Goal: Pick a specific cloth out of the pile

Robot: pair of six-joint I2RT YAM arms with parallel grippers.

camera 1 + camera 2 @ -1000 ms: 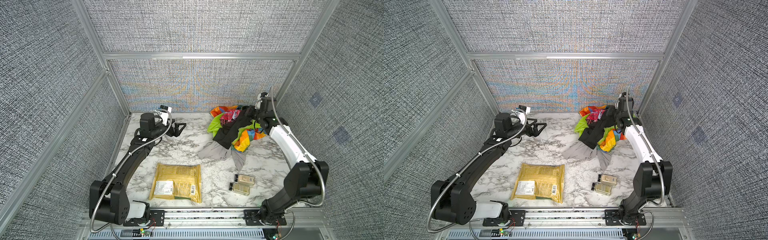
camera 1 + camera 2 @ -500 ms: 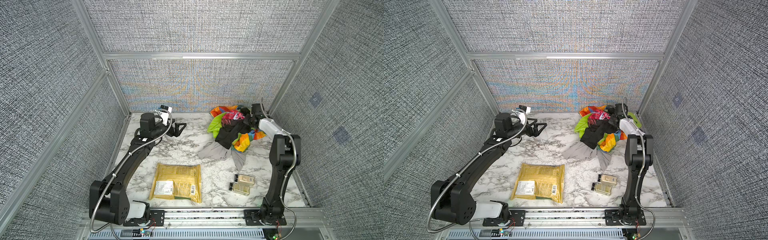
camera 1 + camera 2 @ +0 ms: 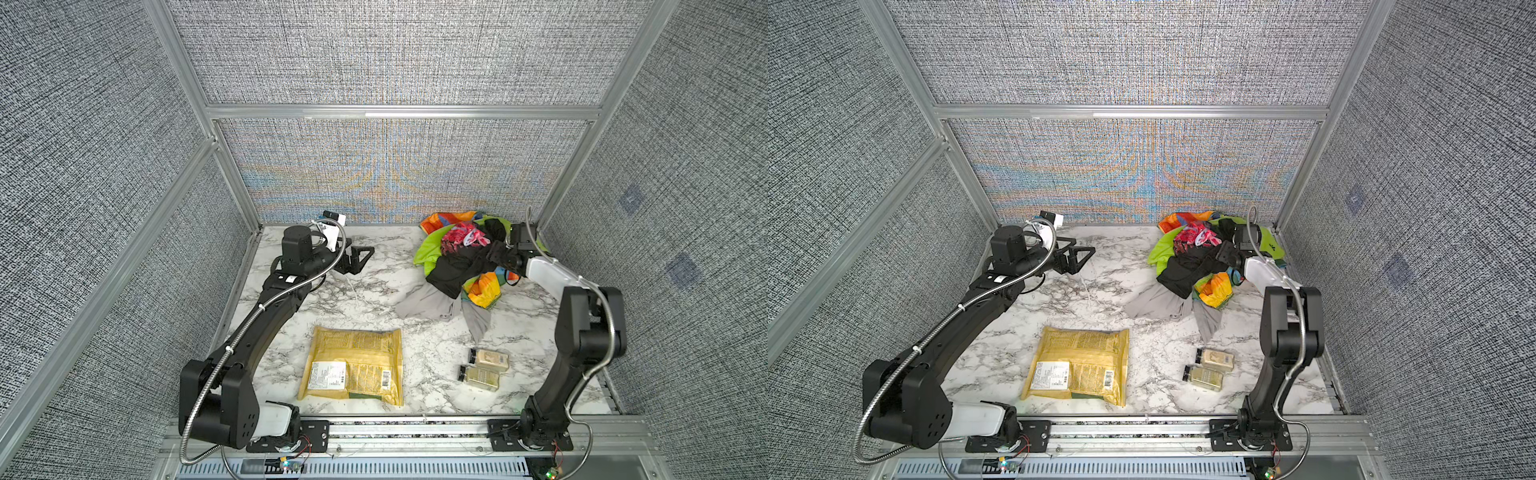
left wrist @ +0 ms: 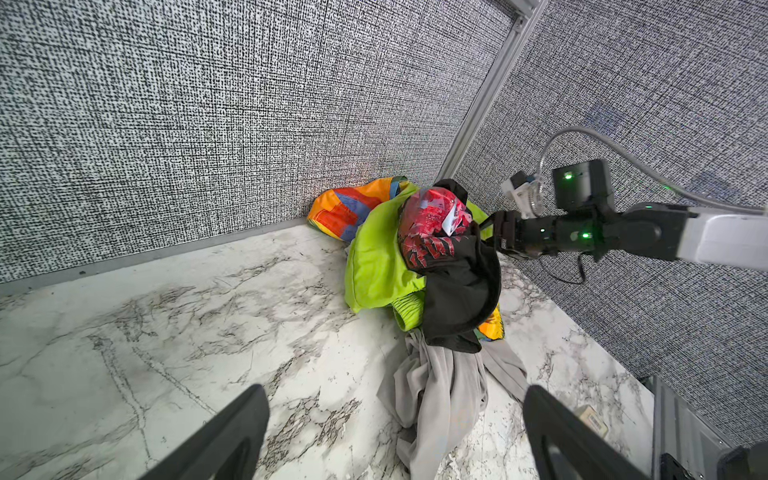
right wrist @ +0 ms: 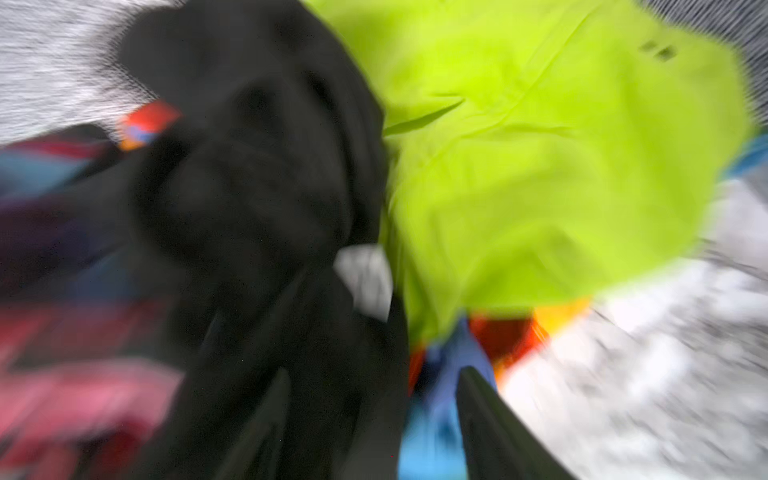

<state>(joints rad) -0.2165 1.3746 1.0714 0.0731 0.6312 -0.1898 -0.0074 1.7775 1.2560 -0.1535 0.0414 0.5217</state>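
From my station, the left gripper [image 3: 360,260] sits at the far left of the marble table [image 3: 332,299], near the back wall. Its jaws are spread as wide as they go and hold nothing; in its wrist view both fingers [image 4: 232,432] frame bare marble and grey fabric. Moving right, a yellow package [image 3: 353,365] lies flat near the front edge, well apart from both arms. Next comes the cloth [image 3: 428,301], the plain grey one. It lies on the table at the front foot of the pile [image 3: 428,249]; its rear edge is tucked under a black garment [image 3: 453,270] and the rest fans out toward the package, as both top views [image 3: 1158,303] and the left wrist view [image 4: 440,395] show. Neither gripper touches it. The pile itself fills the back right corner, with lime green, red print and orange-blue pieces heaped against the wall. In front of it two small bottles [image 3: 484,368] lie side by side. Furthest right, the right gripper [image 3: 496,253] reaches sideways into the pile against the black garment. Its wrist view is badly blurred, but I see the jaws of the right gripper [image 5: 374,374] standing apart, with loose black and blue fabric in the gap and nothing clamped.
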